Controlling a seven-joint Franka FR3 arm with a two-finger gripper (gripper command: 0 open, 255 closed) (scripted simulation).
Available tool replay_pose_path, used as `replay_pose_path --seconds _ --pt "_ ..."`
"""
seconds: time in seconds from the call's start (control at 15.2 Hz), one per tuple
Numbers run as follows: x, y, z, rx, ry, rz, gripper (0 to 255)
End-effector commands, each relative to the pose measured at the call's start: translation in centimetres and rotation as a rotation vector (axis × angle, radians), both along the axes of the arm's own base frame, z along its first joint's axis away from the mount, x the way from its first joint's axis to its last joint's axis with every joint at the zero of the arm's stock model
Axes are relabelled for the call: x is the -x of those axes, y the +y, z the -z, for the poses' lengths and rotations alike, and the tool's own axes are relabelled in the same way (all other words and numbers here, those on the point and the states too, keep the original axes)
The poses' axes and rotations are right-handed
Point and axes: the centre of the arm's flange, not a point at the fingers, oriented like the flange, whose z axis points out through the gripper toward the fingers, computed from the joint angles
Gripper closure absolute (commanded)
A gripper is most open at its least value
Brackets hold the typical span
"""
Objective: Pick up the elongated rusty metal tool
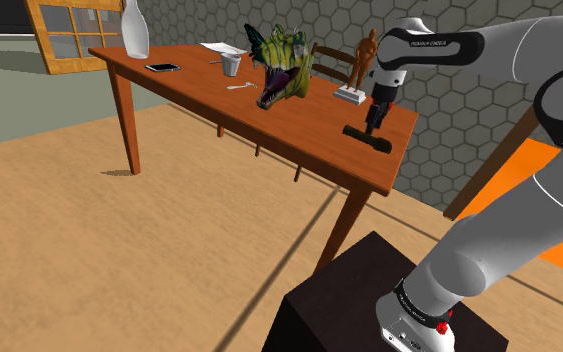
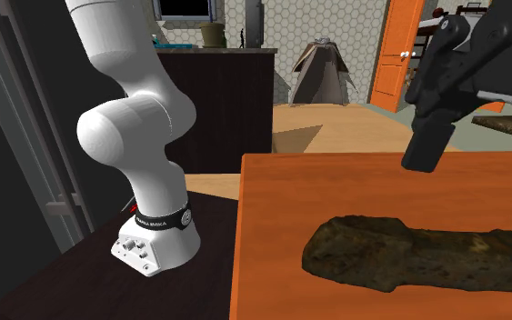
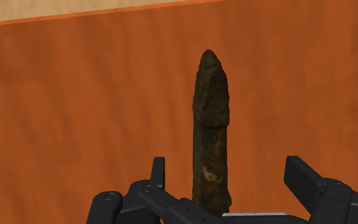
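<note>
The elongated rusty tool (image 1: 367, 138) lies flat on the orange-brown wooden table (image 1: 299, 125), near the corner closest to the arm's stand. It is a dark, rough, pitted bar (image 2: 417, 256) with one tapered end (image 3: 210, 108). My black gripper (image 1: 374, 118) hangs just above it, open. In the wrist view the two fingers (image 3: 158, 172) stand apart on either side of the tool's near end without touching it. In the second exterior view the gripper (image 2: 476, 209) straddles the bar, one finger (image 2: 429, 141) a little above the tabletop.
Farther along the table stand a brown figurine (image 1: 366, 60), a green dragon-like head (image 1: 282, 65), a white cup (image 1: 231, 65), a phone (image 1: 163, 68) and a tall white vase (image 1: 135, 28). The table's edge (image 2: 237, 236) runs close to the tool. The dark stand (image 1: 369, 300) sits below.
</note>
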Motion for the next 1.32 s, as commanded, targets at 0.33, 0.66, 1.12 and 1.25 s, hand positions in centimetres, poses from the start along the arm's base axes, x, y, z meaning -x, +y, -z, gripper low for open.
replay_pose_path --seconds 0.33,0.66,1.12,1.25 --pt "-0.4 -0.4 3.7 -0.001 -0.002 -0.008 0" --pt "-0.4 -0.5 3.7 -0.001 -0.002 -0.008 255" --pt "-0.4 -0.4 3.7 -0.001 -0.002 -0.008 255" --pt "-0.4 -0.4 2.7 -0.001 -0.002 -0.007 255"
